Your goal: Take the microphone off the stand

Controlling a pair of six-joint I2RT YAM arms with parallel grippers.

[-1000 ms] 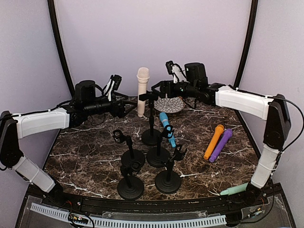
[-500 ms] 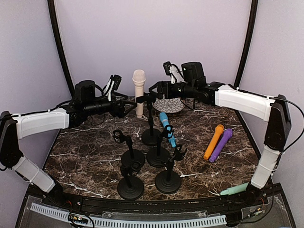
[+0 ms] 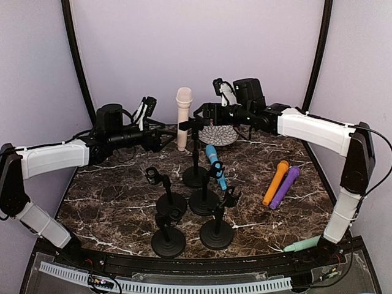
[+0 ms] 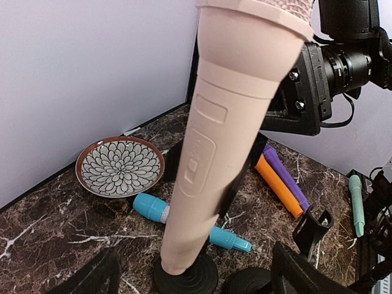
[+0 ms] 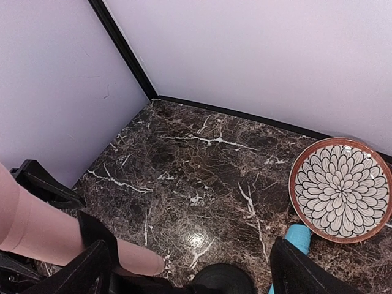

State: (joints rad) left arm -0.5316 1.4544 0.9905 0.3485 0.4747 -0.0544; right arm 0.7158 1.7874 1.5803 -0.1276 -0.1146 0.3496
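Observation:
A beige microphone [image 3: 183,116] stands upright in the clip of the rear stand [image 3: 195,176]. My left gripper [image 3: 166,136] is open. In the left wrist view the beige microphone [image 4: 220,141] fills the middle, with its lower end between the spread fingers [image 4: 86,278] and not touching them. My right gripper [image 3: 201,113] is open, level with the clip on the microphone's other side. In the right wrist view the microphone's lower end [image 5: 67,242] shows at the lower left, held in the black clip [image 5: 92,233]. The stand's base [image 5: 226,280] lies below.
A blue microphone [image 3: 215,165] lies on the table behind a middle stand. Four empty stands [image 3: 168,236] are nearer the front. Orange [image 3: 275,182] and purple [image 3: 285,187] microphones lie at the right, and a green one [image 3: 303,245] lies at the front edge. A patterned plate [image 3: 218,133] is at the back.
The beige microphone's head and my right gripper shifted a little left half a second ago and have come back right. The left arm has not moved.

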